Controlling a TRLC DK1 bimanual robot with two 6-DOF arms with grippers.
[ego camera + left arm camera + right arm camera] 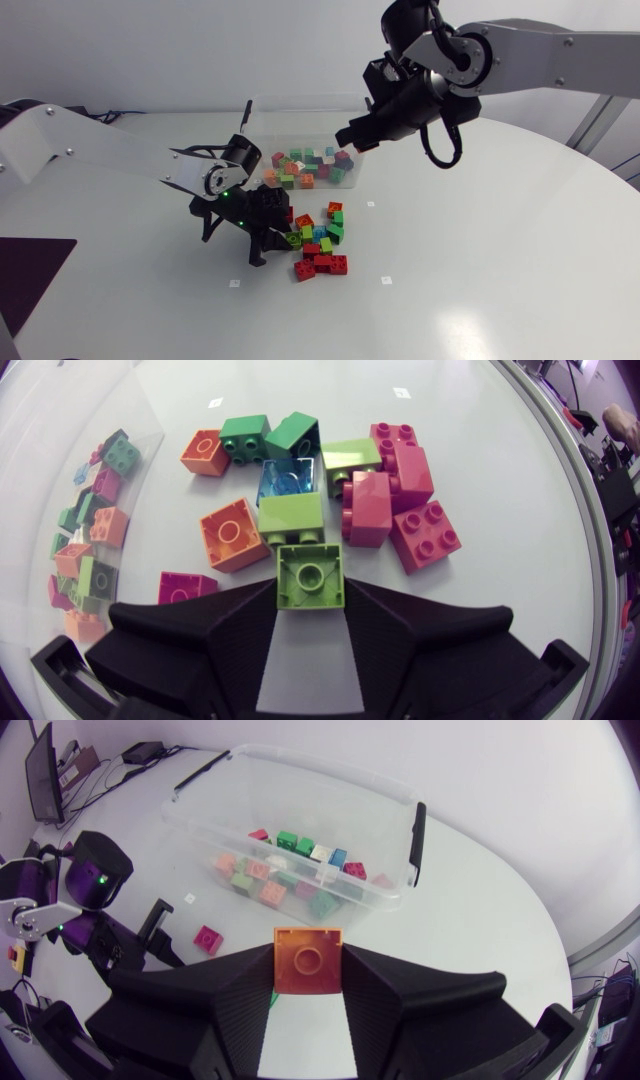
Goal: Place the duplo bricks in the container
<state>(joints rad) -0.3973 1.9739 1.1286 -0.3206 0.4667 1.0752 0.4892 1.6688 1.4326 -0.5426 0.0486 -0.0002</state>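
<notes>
The left gripper is low over the table, its two fingers closed from both sides on a lime-green duplo brick at the near edge of the loose pile. A magenta brick lies just beside one finger. Ahead of the gripper sit roughly a dozen loose bricks in orange, green, lime, blue, red and magenta, packed close together around the middle of the table.

The right gripper hangs in the air with its fingers clamped on an orange brick, stud hollow facing the camera. From above, it is close to the right end of the clear container. Whether the brick is already over the rim, I cannot tell.

The container stands towards the table's far edge, open, with black handles at its ends. Its floor holds a scattered layer of many bricks.

By my estimate the job is about half done. Two bricks are in hand, neither yet dropped in, and the pile in the middle remains to be carried over.
</notes>
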